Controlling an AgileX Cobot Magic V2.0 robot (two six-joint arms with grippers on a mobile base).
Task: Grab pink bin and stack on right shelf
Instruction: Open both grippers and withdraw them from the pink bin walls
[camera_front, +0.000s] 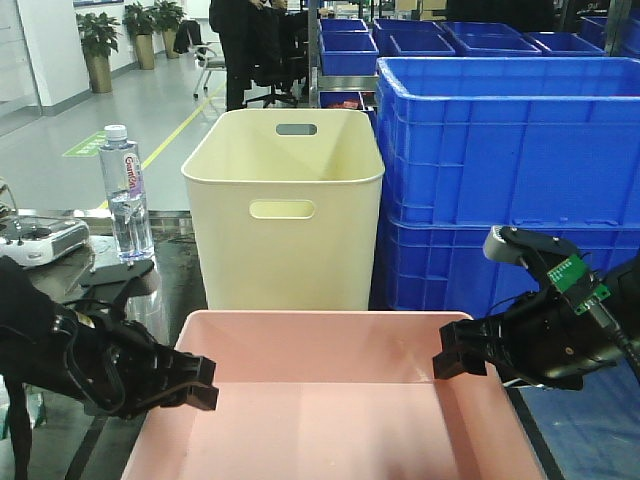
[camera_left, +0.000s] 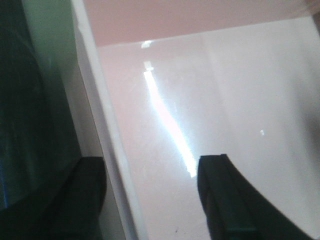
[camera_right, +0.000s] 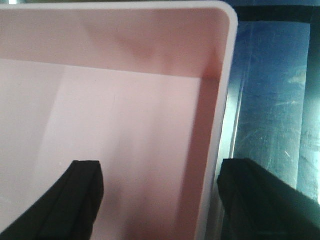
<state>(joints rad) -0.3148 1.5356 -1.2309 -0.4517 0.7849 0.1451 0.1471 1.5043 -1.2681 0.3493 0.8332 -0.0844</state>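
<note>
Both grippers straddle the pink bin's (camera_front: 330, 400) side walls. The left gripper (camera_front: 200, 383) gapes wide over its rim; the right gripper (camera_front: 455, 362) likewise, unclamped.

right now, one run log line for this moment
phase: pre-grasp | left gripper: open, straddling pink bin left wall | right gripper: open, straddling right wall | bin: not lifted

The pink bin (camera_right: 125, 100) fills most of the right wrist view, its rounded far corner at the upper right and its pale rim running down the right side. The right gripper (camera_right: 155, 200) straddles that right wall with jaws spread, one dark finger (camera_right: 75, 200) inside the bin and the other outside. Neither finger seems to press the wall, though the edges are blurred; beyond the rim lies a dark glossy surface (camera_right: 270, 100).
</note>
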